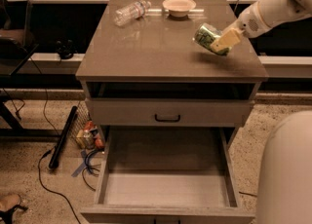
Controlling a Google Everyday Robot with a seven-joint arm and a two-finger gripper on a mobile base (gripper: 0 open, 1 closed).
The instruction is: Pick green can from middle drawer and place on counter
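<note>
Now my gripper [218, 41] is opening to release the green can [205, 35], tilted just above the right part of the counter [146, 47], so the picking from the open middle drawer [165, 191] is done and only setting it down remains.

Your floor [280, 116] is speckled beige, with a black cable [43, 181] snaking over it and clutter [87, 138] left of the cabinet [122, 113], all under dim warm light. The claw [213, 39] is releasing the green can [204, 34] above the surface's [146, 52] right side.
</note>
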